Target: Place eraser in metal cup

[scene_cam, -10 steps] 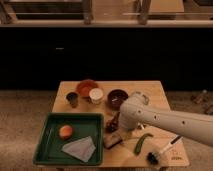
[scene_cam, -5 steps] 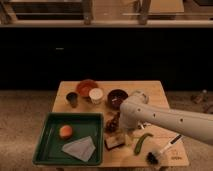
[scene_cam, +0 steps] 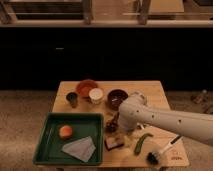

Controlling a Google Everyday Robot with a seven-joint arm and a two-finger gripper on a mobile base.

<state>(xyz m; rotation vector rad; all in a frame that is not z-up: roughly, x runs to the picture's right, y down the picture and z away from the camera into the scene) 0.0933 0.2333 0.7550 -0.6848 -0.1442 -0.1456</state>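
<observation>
gripper low centre, just above eraser, grip state unreadable | eraser looks light, stiff: pinch long dark sides | metal cup upper left

My gripper is mid-table, just right of the green tray. The eraser lies on the near side of it, by the front edge; can't tell if they touch. Metal cup is far left, well apart from the eraser, in a row with orange bowl, white cup and brown bowl. Tray holds orange ball and grey cloth. Green vegetable and brush are near right.
</observation>
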